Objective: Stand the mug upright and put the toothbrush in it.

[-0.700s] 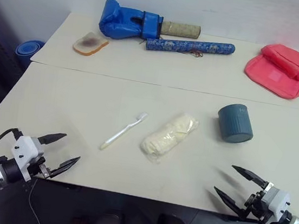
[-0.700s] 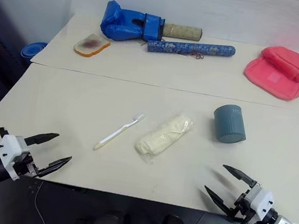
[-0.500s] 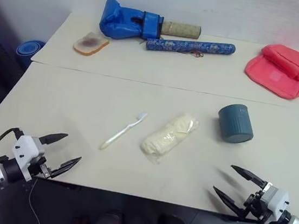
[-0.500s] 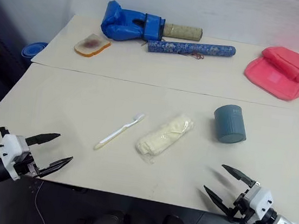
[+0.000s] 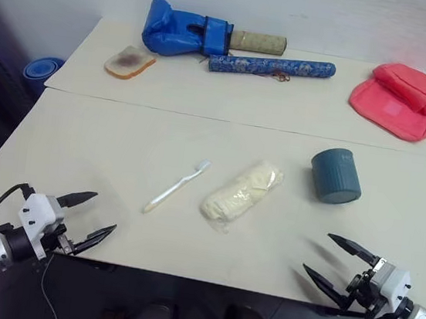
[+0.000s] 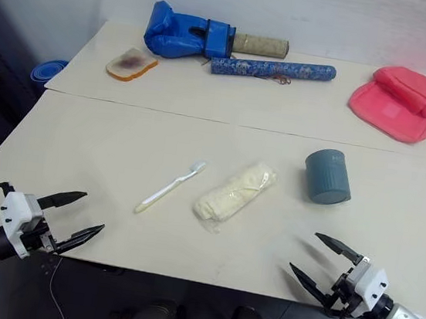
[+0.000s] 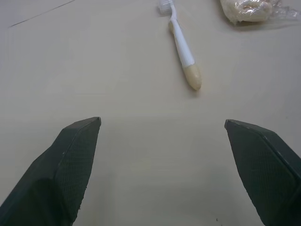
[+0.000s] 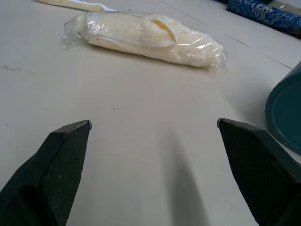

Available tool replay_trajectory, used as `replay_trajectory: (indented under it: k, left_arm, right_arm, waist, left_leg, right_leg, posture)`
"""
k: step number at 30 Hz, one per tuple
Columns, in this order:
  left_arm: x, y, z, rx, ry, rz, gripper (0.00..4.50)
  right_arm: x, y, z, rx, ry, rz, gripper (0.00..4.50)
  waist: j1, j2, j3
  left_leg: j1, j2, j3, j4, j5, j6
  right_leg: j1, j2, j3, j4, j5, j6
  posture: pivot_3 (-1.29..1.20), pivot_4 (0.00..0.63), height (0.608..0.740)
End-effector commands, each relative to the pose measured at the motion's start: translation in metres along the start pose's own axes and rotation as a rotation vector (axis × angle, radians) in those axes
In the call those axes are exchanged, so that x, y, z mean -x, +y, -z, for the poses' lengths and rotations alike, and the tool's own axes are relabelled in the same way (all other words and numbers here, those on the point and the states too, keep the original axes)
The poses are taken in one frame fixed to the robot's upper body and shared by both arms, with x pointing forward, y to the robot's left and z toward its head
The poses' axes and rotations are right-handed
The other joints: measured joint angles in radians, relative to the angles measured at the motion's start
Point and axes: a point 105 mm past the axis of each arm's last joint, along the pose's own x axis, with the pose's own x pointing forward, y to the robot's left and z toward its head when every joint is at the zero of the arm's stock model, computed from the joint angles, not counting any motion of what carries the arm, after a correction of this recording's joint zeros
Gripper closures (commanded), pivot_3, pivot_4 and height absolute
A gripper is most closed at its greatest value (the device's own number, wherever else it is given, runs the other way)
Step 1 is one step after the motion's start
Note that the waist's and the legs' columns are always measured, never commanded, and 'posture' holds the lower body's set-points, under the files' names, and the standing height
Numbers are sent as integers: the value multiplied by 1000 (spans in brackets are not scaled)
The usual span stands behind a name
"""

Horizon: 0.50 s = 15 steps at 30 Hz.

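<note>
My 2 arms reach in low over the near edge of the surface (image 5: 82, 151), one at each near corner, each angled inward toward the middle. My left gripper (image 5: 90, 214) hangs just above the near left edge with its jaws spread wide, holding nothing and touching nothing. My right gripper (image 5: 334, 261) sits at the near right edge the same way, jaws wide and empty.

The toothbrush (image 5: 176, 187) lies flat ahead of my left jaws and toward the middle, handle end nearer me, bristle head pointing away. The mug (image 5: 335, 175) lies on its side well ahead of my right jaws, round end tipped toward me. Between the 2, just beside the toothbrush, lies a cream plastic-wrapped bundle (image 5: 241, 195), ahead of my right jaws and inward.

The pale surface shows a seam running across it beyond these things. Past it, far from both jaws, lie a blue boxing glove (image 5: 178, 30), a long blue patterned tube (image 5: 271, 65), a slice of toast (image 5: 128, 62) and a red pouch (image 5: 404, 99). A white wall stands behind.
</note>
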Motion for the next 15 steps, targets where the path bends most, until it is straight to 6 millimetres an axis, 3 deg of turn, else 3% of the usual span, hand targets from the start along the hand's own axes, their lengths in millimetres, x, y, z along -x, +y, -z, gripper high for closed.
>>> replay_trajectory:
  k: [1,6,10,12,15]
  left_arm:
    - [0,1,-12,-20,-32,7,0]
    - [-6,-2,-25,-10,-41,61,0]
    - [-22,-6,-44,96,15,181,0]
    - [-46,-6,-76,196,-48,243,0]
    - [-83,-21,-103,276,-22,421,0]
  right_arm:
    - [-1,-2,-9,37,-17,-13,31]
    - [-6,2,-12,36,-34,-29,31]
    - [-15,7,-33,54,-141,-31,31]
    - [-21,7,-46,5,-205,-20,31]
    - [-29,7,-65,-29,-310,-15,31]
  waist:
    - [0,0,0]
    - [0,0,0]
    - [2,0,0]
    - [6,2,1]
    - [7,0,0]
  left_leg:
    - [0,0,0,0,0,0]
    - [0,0,0,0,0,0]
    - [0,0,-1,1,0,0]
    - [0,0,-2,1,1,0]
    - [-1,-2,-7,3,2,0]
  right_leg:
    - [0,0,0,0,0,0]
    - [0,0,0,2,0,0]
    - [0,0,1,4,0,0]
    - [1,0,1,4,0,0]
    - [2,-1,1,6,0,0]
  posture:
    - [0,150,740]
    - [0,150,740]
    - [0,150,740]
    - [0,150,740]
    - [0,150,740]
